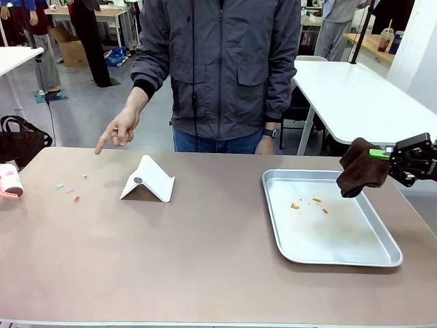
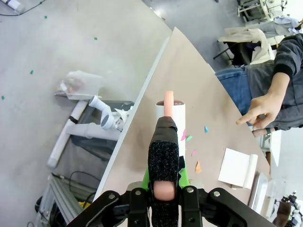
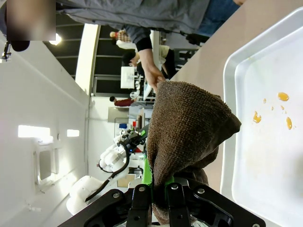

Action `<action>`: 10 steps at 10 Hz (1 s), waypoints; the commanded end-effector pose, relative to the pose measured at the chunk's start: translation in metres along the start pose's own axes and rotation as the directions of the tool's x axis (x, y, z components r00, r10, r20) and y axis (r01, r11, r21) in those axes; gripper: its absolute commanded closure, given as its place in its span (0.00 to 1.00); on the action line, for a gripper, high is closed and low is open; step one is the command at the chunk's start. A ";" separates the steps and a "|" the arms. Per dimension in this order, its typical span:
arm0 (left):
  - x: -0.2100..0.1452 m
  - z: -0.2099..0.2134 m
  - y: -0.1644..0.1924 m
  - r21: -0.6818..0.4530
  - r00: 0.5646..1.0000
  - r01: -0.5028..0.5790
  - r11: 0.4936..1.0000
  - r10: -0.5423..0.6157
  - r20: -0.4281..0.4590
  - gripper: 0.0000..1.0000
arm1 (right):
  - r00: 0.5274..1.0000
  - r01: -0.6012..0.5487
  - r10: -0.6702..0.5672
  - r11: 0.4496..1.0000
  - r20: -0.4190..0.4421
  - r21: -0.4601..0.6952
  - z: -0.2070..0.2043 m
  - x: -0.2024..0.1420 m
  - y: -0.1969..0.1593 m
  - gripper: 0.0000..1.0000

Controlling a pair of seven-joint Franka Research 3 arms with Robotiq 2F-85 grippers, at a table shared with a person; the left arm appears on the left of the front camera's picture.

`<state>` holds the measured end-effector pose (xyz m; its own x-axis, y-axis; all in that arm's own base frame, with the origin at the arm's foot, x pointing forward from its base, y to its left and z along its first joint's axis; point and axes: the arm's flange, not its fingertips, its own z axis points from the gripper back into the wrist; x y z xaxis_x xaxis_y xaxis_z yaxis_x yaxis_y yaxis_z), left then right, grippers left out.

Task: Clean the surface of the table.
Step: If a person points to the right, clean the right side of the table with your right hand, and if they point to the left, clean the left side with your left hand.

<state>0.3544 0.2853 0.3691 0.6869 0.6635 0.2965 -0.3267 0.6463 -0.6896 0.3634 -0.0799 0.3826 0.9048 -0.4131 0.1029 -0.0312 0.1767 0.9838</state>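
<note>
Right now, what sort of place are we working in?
Likely a shared lab or workshop: white work tables beyond our brown table, a cardboard box and loose cables on a bare concrete floor.

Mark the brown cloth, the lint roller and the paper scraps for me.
brown cloth (image 1: 358, 171): front view, middle of the hanging fold.
lint roller (image 2: 181, 118): left wrist view, white roll beside the handle.
paper scraps (image 1: 76, 197): front view, the orange scrap.

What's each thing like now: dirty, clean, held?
table, dirty: coloured scraps near its left end.
tray, dirty: orange drips inside.
brown cloth, hanging from the shut right gripper.
lint roller, handle clamped in the left gripper.
white stand, resting untouched on the table.
person's hand, pointing toward the scraps.
</note>
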 end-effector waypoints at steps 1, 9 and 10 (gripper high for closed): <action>-0.001 -0.014 0.000 -0.009 1.000 0.015 1.000 -0.015 0.025 0.78 | 1.000 0.003 -0.003 1.000 0.012 0.001 -0.003 0.001 0.005 1.00; -0.014 -0.056 -0.025 -0.017 1.000 0.029 0.999 -0.029 0.007 0.78 | 1.000 0.003 -0.003 1.000 0.012 0.001 -0.003 0.001 0.005 1.00; -0.016 -0.059 -0.028 -0.016 0.999 0.051 0.999 -0.051 -0.002 0.78 | 1.000 0.003 -0.003 1.000 0.012 0.001 -0.003 0.001 0.005 1.00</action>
<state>0.3920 0.2402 0.3528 0.6956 0.6478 0.3105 -0.3118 0.6616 -0.6820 0.3634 -0.0799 0.3826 0.9048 -0.4132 0.1029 -0.0312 0.1767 0.9838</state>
